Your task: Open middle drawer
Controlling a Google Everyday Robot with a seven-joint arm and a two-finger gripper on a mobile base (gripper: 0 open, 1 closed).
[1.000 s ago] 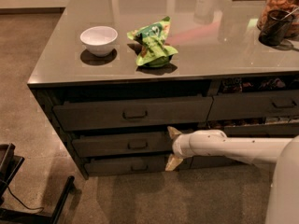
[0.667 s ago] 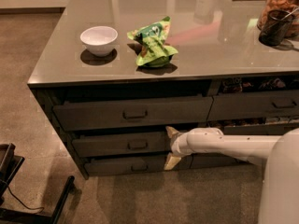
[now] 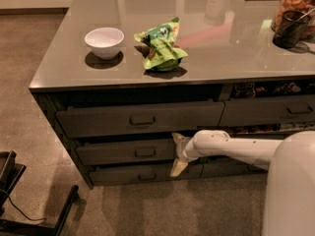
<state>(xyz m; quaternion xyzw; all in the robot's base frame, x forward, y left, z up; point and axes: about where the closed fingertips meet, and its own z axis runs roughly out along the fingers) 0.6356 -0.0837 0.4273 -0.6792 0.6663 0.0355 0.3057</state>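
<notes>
1. Since one second ago, the robot's cream-coloured two-finger gripper (image 3: 177,154) has moved a little to the left along the cabinet face; the drawers look unchanged.
2. The middle drawer (image 3: 108,152), a wide dark grey-brown front of medium height, sits between the taller top drawer (image 3: 98,119) and the slimmer bottom drawer (image 3: 123,173). It looks closed, level with its neighbours.
3. Its small rectangular loop handle (image 3: 145,152) is at the centre of the front. Nothing touches it.
4. The gripper is just beside this handle, on its right, close in front of the drawer front. Its fingers are spread wide, one above (image 3: 178,138) and one below (image 3: 177,168), and they hold nothing.
5. The white arm (image 3: 236,149) comes in from the right, almost horizontal, at the height of the middle drawer.
6. I judge that the approach is not finished: the handle is not yet between the fingers.
7. Risks from here:
   - The lower finger hangs near the top edge of the bottom drawer, so it could press there and block the closing.
   - If the fingers close before they reach the loop, they catch only air or slip on the flat front.
   - A pull that is not straight could jam the drawer.
8. On the glossy grey countertop (image 3: 236,53) above stand a white ceramic bowl (image 3: 104,42) and a crumpled green snack bag (image 3: 161,50), well apart from the work.
</notes>
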